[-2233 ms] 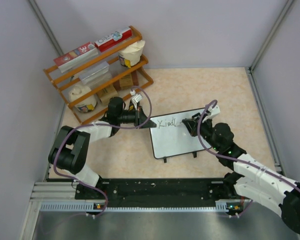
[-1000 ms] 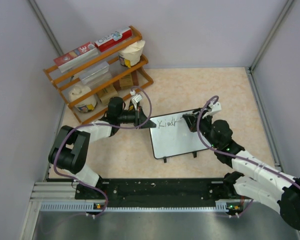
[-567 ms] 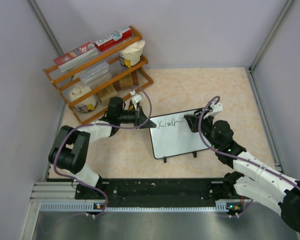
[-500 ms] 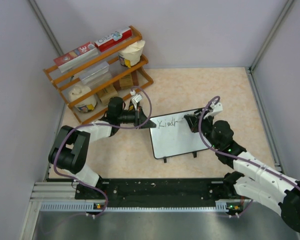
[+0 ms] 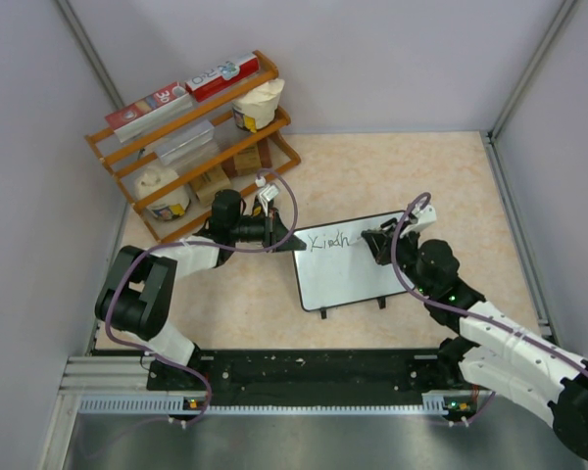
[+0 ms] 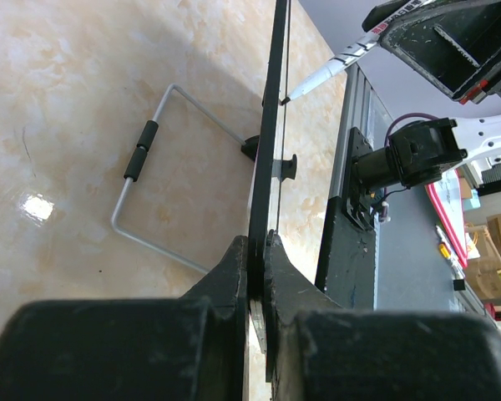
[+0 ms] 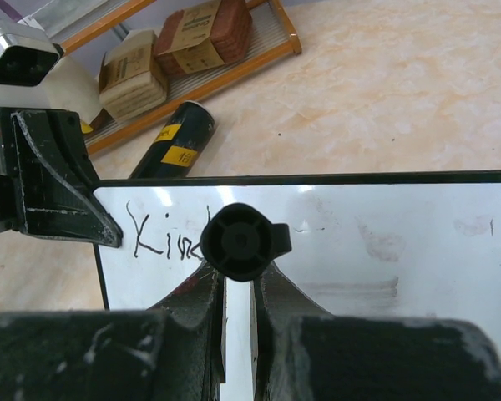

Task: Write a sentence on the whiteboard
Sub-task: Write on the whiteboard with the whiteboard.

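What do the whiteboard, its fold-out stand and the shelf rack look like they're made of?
The whiteboard: smooth glossy white face, likely melamine or coated steel; thin black frame, probably plastic. The stand: bare silvery bent wire, so metal, with a black sleeve, rubber or plastic. The rack: orange-brown slats with slight sheen, apparently varnished wood.

Walls: plain pale grey panels (image 5: 392, 59)
Tabletop: beige marbled surface (image 5: 372, 166)
Furniture: orange-brown wooden 3-tier rack (image 5: 282, 119), far left corner
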{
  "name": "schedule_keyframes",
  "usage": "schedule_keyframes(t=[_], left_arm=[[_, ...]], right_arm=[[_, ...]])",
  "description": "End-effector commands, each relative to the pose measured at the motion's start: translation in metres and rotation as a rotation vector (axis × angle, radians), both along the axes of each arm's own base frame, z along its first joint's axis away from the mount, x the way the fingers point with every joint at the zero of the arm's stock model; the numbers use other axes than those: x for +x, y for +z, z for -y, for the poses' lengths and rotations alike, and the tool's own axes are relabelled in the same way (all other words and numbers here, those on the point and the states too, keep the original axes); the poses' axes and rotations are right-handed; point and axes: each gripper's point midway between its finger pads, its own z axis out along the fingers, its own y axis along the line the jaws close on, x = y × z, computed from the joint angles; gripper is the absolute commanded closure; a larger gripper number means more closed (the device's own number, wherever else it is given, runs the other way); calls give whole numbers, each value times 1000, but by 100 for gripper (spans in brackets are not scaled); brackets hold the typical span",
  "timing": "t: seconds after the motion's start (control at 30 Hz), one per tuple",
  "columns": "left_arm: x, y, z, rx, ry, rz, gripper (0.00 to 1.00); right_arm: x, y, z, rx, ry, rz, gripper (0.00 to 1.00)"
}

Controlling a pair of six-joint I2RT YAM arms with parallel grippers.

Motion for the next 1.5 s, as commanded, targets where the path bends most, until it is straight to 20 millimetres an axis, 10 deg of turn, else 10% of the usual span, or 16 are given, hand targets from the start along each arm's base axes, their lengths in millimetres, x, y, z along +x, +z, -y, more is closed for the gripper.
schedule_keyframes(t=[0.0, 0.33, 1.47], left_arm=[[5, -22, -2, 59, 2, 60, 100], [5, -22, -2, 62, 0, 62, 100], [3, -25, -3, 66, -4, 56, 100]], right_arm=[[-2, 1, 0, -9, 8, 8, 100], [-7, 58, 8, 127, -25, 127, 100], [17, 13, 20, 15, -151, 21, 100]])
